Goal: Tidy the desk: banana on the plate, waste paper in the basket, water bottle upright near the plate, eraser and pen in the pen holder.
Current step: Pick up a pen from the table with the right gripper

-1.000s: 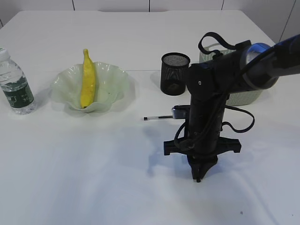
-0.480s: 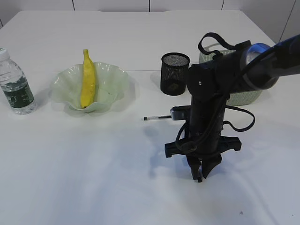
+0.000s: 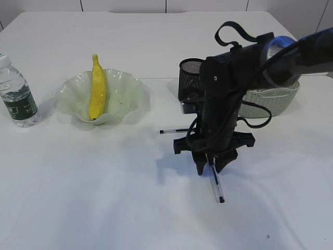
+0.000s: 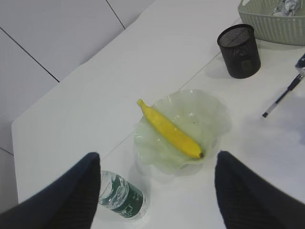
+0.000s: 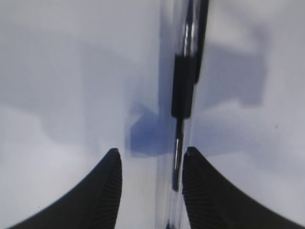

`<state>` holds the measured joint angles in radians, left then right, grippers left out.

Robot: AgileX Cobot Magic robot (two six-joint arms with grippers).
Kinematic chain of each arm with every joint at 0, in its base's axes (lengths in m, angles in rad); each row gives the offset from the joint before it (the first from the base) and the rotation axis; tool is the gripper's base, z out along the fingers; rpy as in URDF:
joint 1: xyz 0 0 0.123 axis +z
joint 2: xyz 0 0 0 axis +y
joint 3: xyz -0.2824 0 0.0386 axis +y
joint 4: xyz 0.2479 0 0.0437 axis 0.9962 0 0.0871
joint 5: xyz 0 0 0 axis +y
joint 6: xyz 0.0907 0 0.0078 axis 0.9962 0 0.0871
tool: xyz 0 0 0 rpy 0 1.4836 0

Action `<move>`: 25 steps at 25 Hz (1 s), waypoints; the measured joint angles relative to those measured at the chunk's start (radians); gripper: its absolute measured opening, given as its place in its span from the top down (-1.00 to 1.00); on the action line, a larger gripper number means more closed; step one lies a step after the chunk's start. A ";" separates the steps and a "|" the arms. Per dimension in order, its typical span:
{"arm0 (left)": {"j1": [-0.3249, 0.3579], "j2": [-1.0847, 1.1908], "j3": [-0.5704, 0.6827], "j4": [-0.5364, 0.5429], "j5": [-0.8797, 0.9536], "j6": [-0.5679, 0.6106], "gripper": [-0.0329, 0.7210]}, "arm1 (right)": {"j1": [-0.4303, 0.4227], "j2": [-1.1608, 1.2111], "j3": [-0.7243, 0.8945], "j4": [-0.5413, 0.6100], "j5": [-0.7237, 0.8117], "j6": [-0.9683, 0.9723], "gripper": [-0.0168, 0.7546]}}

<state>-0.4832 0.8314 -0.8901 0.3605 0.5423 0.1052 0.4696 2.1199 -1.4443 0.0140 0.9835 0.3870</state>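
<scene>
The banana [image 3: 97,94] [image 4: 169,129] lies in the pale green plate [image 3: 127,86] [image 4: 209,112]. Left of it the water bottle [image 3: 16,96] [image 4: 121,198] stands upright. One pen [image 3: 216,187] [image 5: 183,86] lies flat on the desk [image 3: 104,182]. My right gripper [image 3: 209,171] [image 5: 152,150] hangs open just over its far end, the barrel close to the right finger. A second pen [image 3: 174,130] [image 4: 281,95] lies by the black pen holder [image 3: 188,83] [image 4: 239,50]. Waste paper [image 4: 286,5] sits in the basket [image 3: 273,101] [image 4: 276,24]. My left gripper [image 4: 157,157] is open and high up, well away from the plate. The eraser is not in view.
My right arm [image 3: 234,67] crosses in front of the pen holder and basket and hides part of each. The basket stands at the desk's right side, behind the arm.
My right gripper was shut with its tip on the desk. It has opened and moved up and back to the left, and a pen now lies uncovered beneath it.
</scene>
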 joint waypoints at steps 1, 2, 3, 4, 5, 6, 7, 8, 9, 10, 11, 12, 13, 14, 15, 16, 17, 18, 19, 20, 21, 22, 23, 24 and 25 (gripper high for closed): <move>0.000 0.000 0.000 -0.001 0.000 0.000 -0.49 | 0.000 0.000 -0.023 -0.014 -0.001 0.000 0.13; 0.000 0.000 0.000 -0.001 0.000 0.000 -0.49 | 0.000 0.000 -0.044 -0.030 -0.001 0.000 0.13; 0.000 0.000 0.000 -0.001 0.000 0.000 -0.49 | 0.000 0.000 -0.062 -0.043 -0.002 0.000 0.13; 0.000 0.000 0.000 -0.002 0.000 0.000 -0.49 | 0.000 0.000 -0.073 -0.058 -0.002 0.000 0.13; 0.000 0.000 0.000 -0.002 0.000 0.000 -0.49 | 0.000 0.000 -0.082 -0.073 -0.002 0.000 0.13; 0.000 0.000 0.000 -0.004 0.000 0.000 -0.49 | 0.000 0.000 -0.089 -0.089 -0.002 0.000 0.13; 0.000 0.000 0.000 -0.009 0.000 0.000 -0.49 | 0.000 0.000 -0.091 -0.099 -0.002 0.000 0.13; 0.000 0.000 0.000 -0.013 0.000 0.000 -0.49 | 0.000 0.002 -0.094 -0.113 -0.002 0.000 0.13; 0.000 0.000 0.000 -0.020 0.000 0.000 -0.49 | 0.000 0.005 -0.096 -0.127 -0.002 0.000 0.13; 0.000 0.000 0.000 -0.025 0.000 0.000 -0.49 | 0.000 0.006 -0.098 -0.138 -0.002 0.000 0.13; 0.000 0.000 0.000 -0.027 0.000 0.000 -0.49 | 0.000 0.013 -0.102 -0.147 -0.002 0.000 0.13; 0.000 0.000 0.000 -0.029 0.000 0.000 -0.49 | 0.000 0.022 -0.108 -0.154 0.000 0.000 0.13; 0.000 0.000 0.000 -0.029 0.000 0.000 -0.49 | 0.000 0.033 -0.118 -0.155 0.003 0.000 0.13; 0.000 0.000 0.000 -0.030 0.000 0.000 -0.49 | 0.000 0.041 -0.125 -0.158 0.003 0.000 0.13; 0.000 0.000 0.000 -0.030 0.000 0.000 -0.49 | 0.000 0.049 -0.139 -0.158 0.005 0.000 0.13; 0.000 0.000 0.000 -0.030 0.000 0.000 -0.49 | 0.000 0.058 -0.150 -0.159 0.007 0.000 0.13; 0.000 0.000 0.000 -0.030 0.000 0.000 -0.49 | 0.000 0.065 -0.163 -0.160 0.007 0.000 0.13; 0.000 0.000 0.000 -0.033 0.000 0.000 -0.49 | 0.000 0.069 -0.174 -0.162 0.007 0.000 0.13; 0.000 0.001 0.000 -0.033 0.000 0.000 -0.49 | 0.000 0.072 -0.189 -0.170 0.007 0.000 0.13; 0.000 0.004 0.000 -0.035 0.000 0.000 -0.49 | 0.000 0.075 -0.203 -0.178 0.007 0.000 0.13; 0.000 0.008 0.000 -0.035 0.000 0.000 -0.49 | 0.000 0.077 -0.212 -0.185 0.003 0.000 0.13; 0.000 0.012 0.000 -0.037 0.000 0.000 -0.49 | 0.000 0.078 -0.217 -0.189 0.001 0.000 0.13; 0.000 0.017 0.000 -0.037 0.000 0.000 -0.49 | -0.002 0.078 -0.219 -0.194 0.001 0.000 0.13; 0.000 0.022 0.000 -0.037 0.000 0.000 -0.49 | -0.006 0.079 -0.219 -0.194 0.001 0.000 0.13; 0.000 0.026 0.000 -0.038 0.000 0.000 -0.49 | -0.006 0.082 -0.219 -0.194 0.001 0.000 0.13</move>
<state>-0.4832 0.8575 -0.8901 0.3227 0.5423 0.1052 0.4634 2.2017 -1.6634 -0.1804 0.9841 0.3870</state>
